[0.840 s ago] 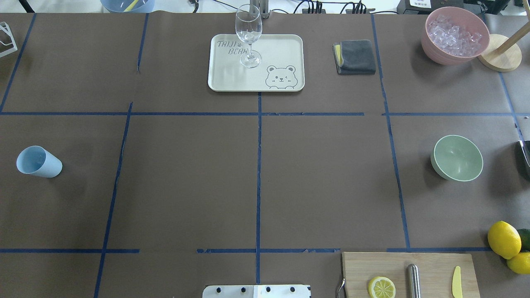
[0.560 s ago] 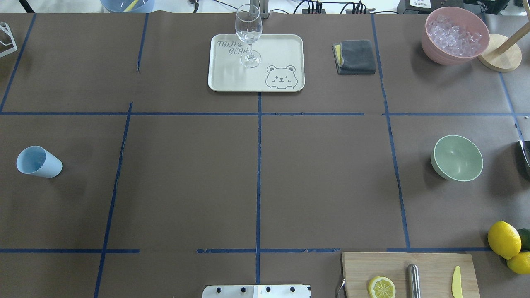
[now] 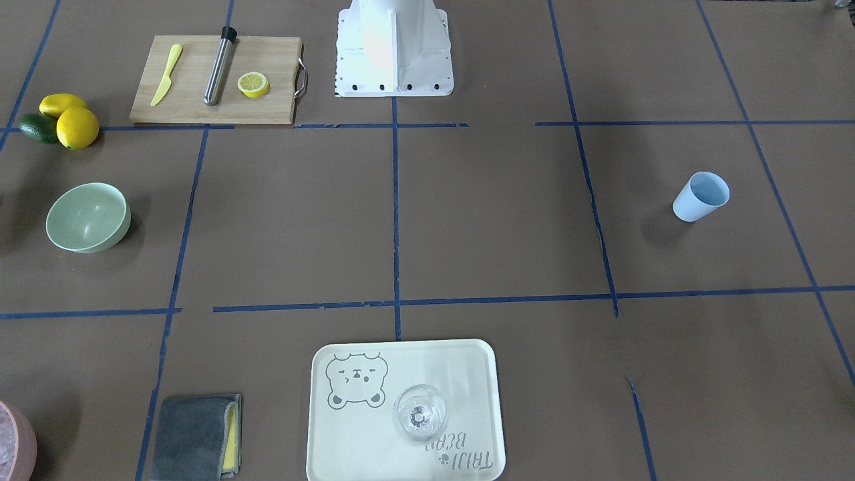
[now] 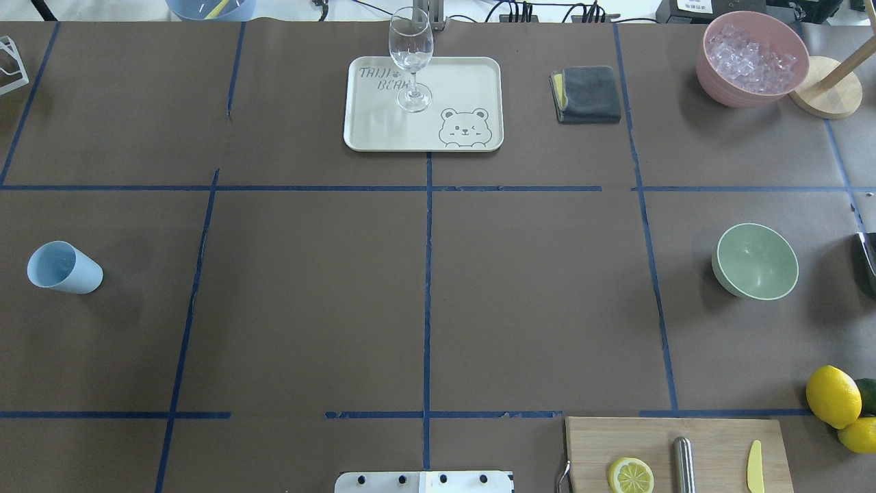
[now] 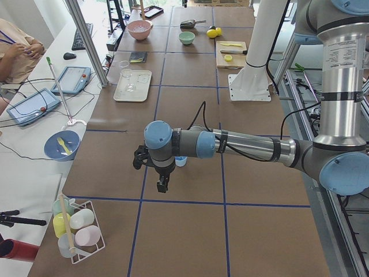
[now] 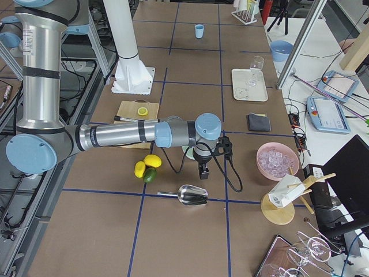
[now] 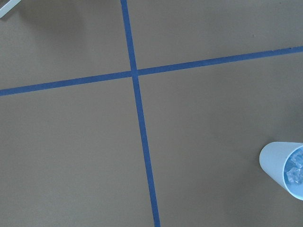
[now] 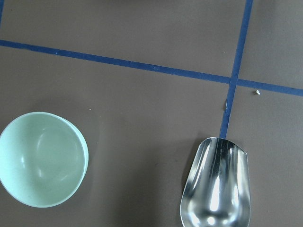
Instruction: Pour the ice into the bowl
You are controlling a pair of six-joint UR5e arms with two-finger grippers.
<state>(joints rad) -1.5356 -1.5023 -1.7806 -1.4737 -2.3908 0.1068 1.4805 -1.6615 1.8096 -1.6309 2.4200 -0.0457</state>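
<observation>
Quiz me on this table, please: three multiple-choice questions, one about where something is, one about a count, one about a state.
1. Where does the wine glass stand?
A. on a wooden shelf
B. on the cream tray
C. in a sink

2. How many whole yellow lemons are there?
A. one
B. two
C. five

3. The green bowl is:
A. empty
B. full of ice
C. upside down

Answers: 1 B, its foot rests on the tray. 2 B, only two show, close together. 3 A, its inside is bare.
</observation>
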